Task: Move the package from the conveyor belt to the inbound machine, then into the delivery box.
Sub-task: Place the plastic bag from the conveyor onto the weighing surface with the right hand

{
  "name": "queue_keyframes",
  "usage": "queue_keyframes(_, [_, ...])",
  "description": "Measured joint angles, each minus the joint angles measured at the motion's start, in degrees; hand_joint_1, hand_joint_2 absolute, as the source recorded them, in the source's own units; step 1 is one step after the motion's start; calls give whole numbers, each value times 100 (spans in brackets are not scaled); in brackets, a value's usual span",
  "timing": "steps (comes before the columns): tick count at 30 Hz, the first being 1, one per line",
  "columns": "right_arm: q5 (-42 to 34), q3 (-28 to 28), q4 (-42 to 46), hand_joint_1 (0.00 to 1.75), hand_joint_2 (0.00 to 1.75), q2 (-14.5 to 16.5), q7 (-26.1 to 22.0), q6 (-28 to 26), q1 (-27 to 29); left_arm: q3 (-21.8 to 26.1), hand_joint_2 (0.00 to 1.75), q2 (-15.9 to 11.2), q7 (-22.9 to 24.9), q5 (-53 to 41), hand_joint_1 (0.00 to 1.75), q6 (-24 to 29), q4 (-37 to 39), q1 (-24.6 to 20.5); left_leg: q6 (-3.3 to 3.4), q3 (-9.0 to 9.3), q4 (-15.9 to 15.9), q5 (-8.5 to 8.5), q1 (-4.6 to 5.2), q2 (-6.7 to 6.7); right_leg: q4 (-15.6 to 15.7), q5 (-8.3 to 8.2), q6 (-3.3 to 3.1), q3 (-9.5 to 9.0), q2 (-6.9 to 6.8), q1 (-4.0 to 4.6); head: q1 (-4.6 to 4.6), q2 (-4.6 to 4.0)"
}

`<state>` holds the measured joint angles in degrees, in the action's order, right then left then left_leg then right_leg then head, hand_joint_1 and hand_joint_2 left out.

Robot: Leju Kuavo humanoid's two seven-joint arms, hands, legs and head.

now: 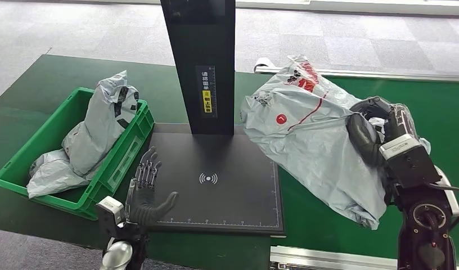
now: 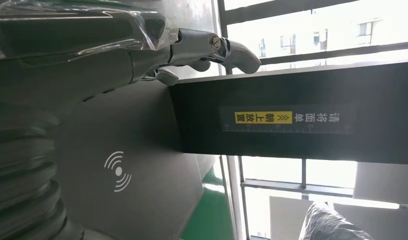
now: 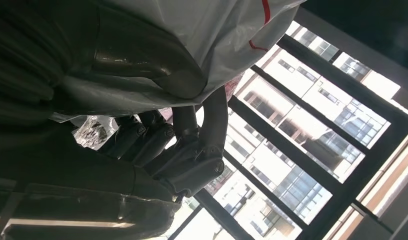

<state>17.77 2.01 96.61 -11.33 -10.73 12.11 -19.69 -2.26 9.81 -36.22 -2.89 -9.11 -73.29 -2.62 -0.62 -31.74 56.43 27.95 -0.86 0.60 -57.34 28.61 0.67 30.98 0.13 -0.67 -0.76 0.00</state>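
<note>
Your scan plate (image 1: 216,185) is mostly bare, open from the front edge. The black post (image 1: 200,62) blocks its back middle. The package (image 1: 306,140), gripped by the right hand (image 1: 369,125), overhangs the plate's right edge. The left hand (image 1: 144,191), fingers spread, hovers at the plate's left edge, just beside the green box (image 1: 25,163), which already holds bags (image 1: 100,126).
</note>
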Motion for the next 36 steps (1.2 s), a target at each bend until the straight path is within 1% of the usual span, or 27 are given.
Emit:
queue_keyframes(3, [-73,-192,-99,175,175,-72,72,154,-202,11,175,-1,-1,-3,0,-2,-1,-40,0,-4,0,0,0,-1,-1,0,0,0,0,0,1,0])
queue_keyframes(6, [-226,-554,-482,175,175,-130,199,545,-566,34,175,-5,0,-8,0,3,0,-127,0,-5,0,0,0,-10,-2,-1,0,1,6,0,1,0])
queue_keyframes(8, [-388,-924,-912,175,175,-134,252,786,-920,63,175,-18,-1,6,0,31,-1,-208,1,-3,-1,-4,0,-9,-2,-3,1,-1,6,1,1,0])
queue_keyframes(11, [-761,-1620,-1624,175,175,-70,380,1091,-1532,137,175,-62,32,90,0,108,-44,-269,0,-1,-1,-11,-2,-8,-5,-5,1,-5,6,4,1,0])
queue_keyframes(13, [-984,-2094,-2085,175,175,45,505,1212,-1933,189,175,-97,81,150,0,141,-94,-280,-2,0,-1,-13,-4,-8,-8,-6,0,-12,6,7,1,0])
queue_keyframes(17, [-1300,-2986,-2955,175,175,398,663,1343,-2601,262,175,-143,142,221,0,205,-143,-300,-4,-1,0,-16,-7,-7,-14,-7,-3,-27,5,9,1,0])
queue_keyframes(22, [-1496,-3668,-3541,175,175,743,680,1507,-2981,316,175,-186,149,254,0,290,-222,-261,-4,-6,0,-16,-8,-2,-14,-7,-3,-25,3,10,2,0])
queue_keyframes(23, [-1544,-3777,-3614,160,175,793,690,1527,-3032,320,175,-195,150,271,0,306,-246,-247,-4,-6,0,-16,-8,-2,-14,-7,-3,-24,3,10,1,0])
queue_keyframes(26, [-1684,-4057,-3783,29,175,927,744,1602,-3152,328,175,-219,166,310,0,332,-300,-220,-4,-6,0,-16,-8,-2,-14,-7,-3,-24,2,9,2,0])
queue_keyframes(27, [-1719,-4135,-3829,0,175,965,768,1621,-3184,329,175,-227,173,316,0,342,-314,-215,-4,-6,0,-16,-8,-1,-14,-7,-3,-25,2,9,2,0])
queue_keyframes(31, [-1852,-4378,-3966,0,175,1029,799,1559,-3268,331,175,-246,198,321,0,374,-372,-174,-4,-5,0,-16,-8,0,-13,-7,-3,-24,2,9,2,0])
queue_keyframes(36, [-2253,-4465,-4053,0,175,926,635,1414,-3245,331,175,-267,210,321,0,380,-411,-119,-4,-5,1,-16,-8,1,-13,-7,-3,-21,2,9,2,0])
